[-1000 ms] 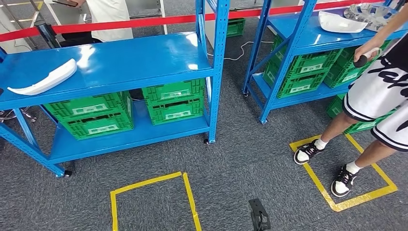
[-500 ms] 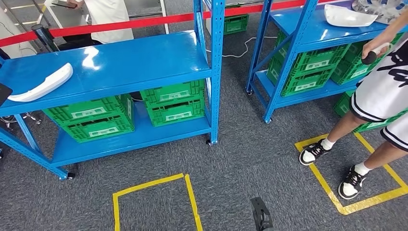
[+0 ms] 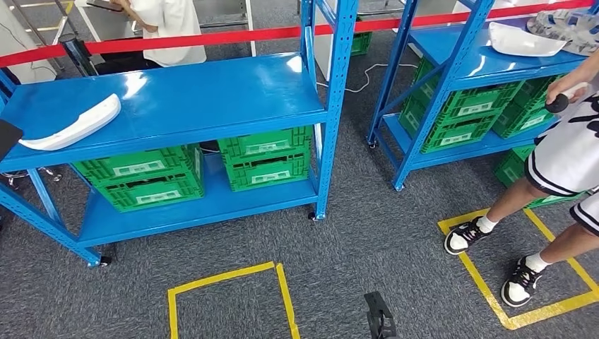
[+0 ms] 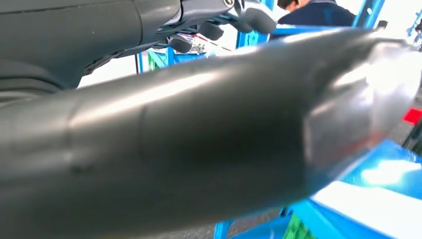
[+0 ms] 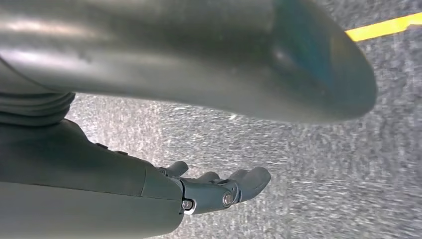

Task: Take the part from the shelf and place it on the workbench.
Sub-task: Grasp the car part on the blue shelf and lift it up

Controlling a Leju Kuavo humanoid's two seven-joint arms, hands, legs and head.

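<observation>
A long white curved part (image 3: pixel 70 123) lies on the top board of the near blue shelf (image 3: pixel 212 99), at its left end. My left hand (image 4: pixel 189 124) is raised close to that shelf, its thick thumb across the wrist view and its dark fingers (image 4: pixel 249 17) spread with nothing in them. A white strip on blue board (image 4: pixel 368 209) shows just past it, blurred. My right hand (image 5: pixel 149 189) hangs over the grey carpet, with its fingers (image 5: pixel 244 181) stretched out and nothing in them.
Green crates (image 3: pixel 265 159) fill the near shelf's lower board. A second blue shelf (image 3: pixel 480 63) at the right carries another white part (image 3: pixel 521 41). A person (image 3: pixel 565 148) stands in a yellow floor square beside it. A taped square (image 3: pixel 226 279) marks the carpet ahead; a red barrier (image 3: pixel 212 35) runs behind.
The whole picture has shifted: the camera has moved, and both shelves now sit a little further right and lower. The white part lies as before on its board.
</observation>
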